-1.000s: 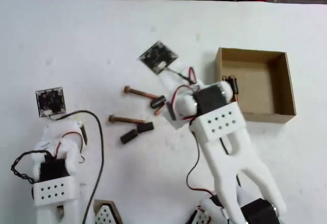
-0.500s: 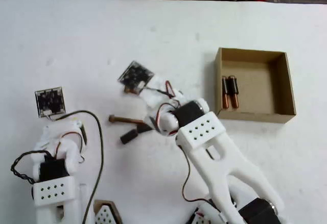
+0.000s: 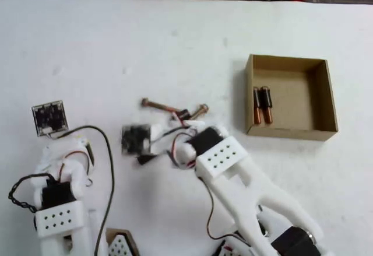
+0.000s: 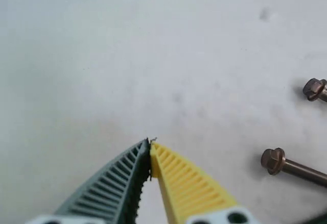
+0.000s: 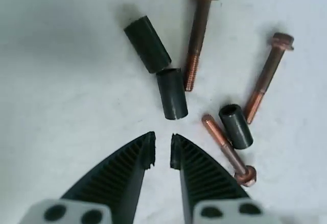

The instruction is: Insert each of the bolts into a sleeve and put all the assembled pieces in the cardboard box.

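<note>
Since a second ago the right arm (image 3: 250,192) has swung away from the cardboard box (image 3: 291,132), leftward and down in the high view, to the loose parts at mid-frame; the left arm (image 3: 55,218) has edged slightly left. Three bolts (image 5: 199,30) lie loose on the table (image 3: 175,40) near the centre of the high view, with three short black sleeves (image 5: 172,94) among them; no bolt is inside a sleeve; two sleeves meet end to end at an angle, just beside one bolt's threaded tip; the third lies between the tips of the other two bolts. Two assembled pieces (image 3: 256,107) lie side by side inside the box, by its left wall, at the right of the frame. The right pincer (image 5: 162,152) points at the table just short of the nearest sleeve, its jaws a little apart with nothing between them; the left pincer (image 4: 149,150) sits at the lower left of the high view, well apart from the parts, its tips pressed together on nothing.
</note>
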Available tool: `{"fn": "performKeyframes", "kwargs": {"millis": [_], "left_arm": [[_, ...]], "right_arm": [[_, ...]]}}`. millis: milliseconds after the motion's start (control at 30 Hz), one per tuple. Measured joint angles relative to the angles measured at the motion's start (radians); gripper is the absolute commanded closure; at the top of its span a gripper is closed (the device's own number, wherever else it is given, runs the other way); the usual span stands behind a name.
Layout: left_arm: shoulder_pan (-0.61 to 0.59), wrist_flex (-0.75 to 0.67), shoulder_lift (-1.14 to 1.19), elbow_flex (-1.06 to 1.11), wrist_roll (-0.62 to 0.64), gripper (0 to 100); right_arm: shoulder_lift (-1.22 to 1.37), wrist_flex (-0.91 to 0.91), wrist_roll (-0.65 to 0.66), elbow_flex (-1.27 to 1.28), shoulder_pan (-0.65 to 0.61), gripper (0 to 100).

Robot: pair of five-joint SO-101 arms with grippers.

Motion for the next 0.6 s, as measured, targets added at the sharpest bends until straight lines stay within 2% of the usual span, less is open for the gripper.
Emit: {"fn": "performKeyframes", "kwargs": {"millis": [200,333,600], "left_arm": [[-0.061,0.000,0.000,0.000,0.000,97],[-0.083,0.000,0.000,-0.023,0.000,97],[-0.089,0.000,0.000,-0.025,0.000,98]], "right_arm": [[0.000,-0.137,0.057,0.058,-0.021,95.0],[0.000,-0.242,0.157,0.117,-0.028,95.0],[0.000,-0.322,0.186,0.152,-0.029,93.0]]}}
